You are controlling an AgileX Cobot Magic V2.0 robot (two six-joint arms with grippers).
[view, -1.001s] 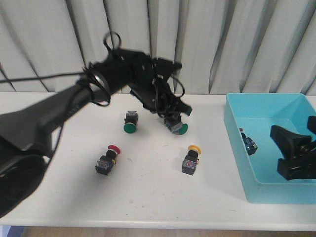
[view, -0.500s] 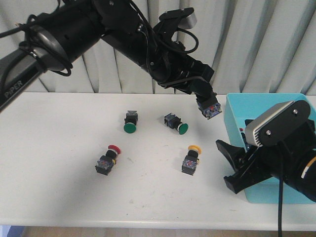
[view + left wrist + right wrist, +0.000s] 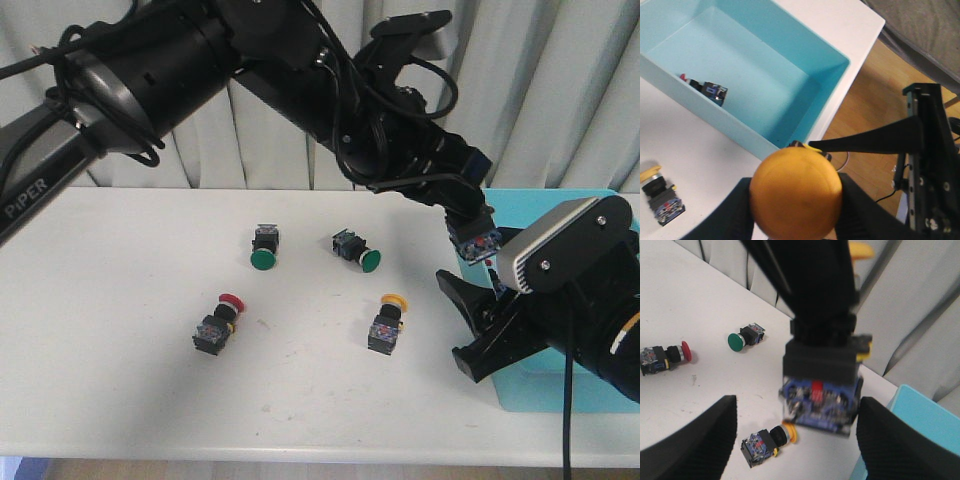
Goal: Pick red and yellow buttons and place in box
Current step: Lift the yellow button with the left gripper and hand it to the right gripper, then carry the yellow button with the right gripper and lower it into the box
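My left gripper (image 3: 472, 226) is shut on a yellow button (image 3: 480, 240) and holds it in the air at the left wall of the turquoise box (image 3: 560, 202). In the left wrist view its yellow cap (image 3: 796, 192) sits between the fingers, near the box (image 3: 765, 65). A red button (image 3: 710, 89) lies inside the box. Another yellow button (image 3: 386, 322) and a red button (image 3: 218, 322) lie on the table. My right gripper (image 3: 458, 320) is open and empty, in front of the box's left wall. The right wrist view shows the held button (image 3: 822, 395) above the yellow one (image 3: 765, 442).
Two green-capped buttons (image 3: 263, 248) (image 3: 357, 251) lie on the white table behind the red and yellow ones. The left arm (image 3: 300, 70) spans the table's back. A curtain hangs behind. The table's front edge runs near the right gripper.
My left gripper has carried the yellow button to the right, from above the table to the box's left wall. My right gripper moved left from above the box, then stayed still.
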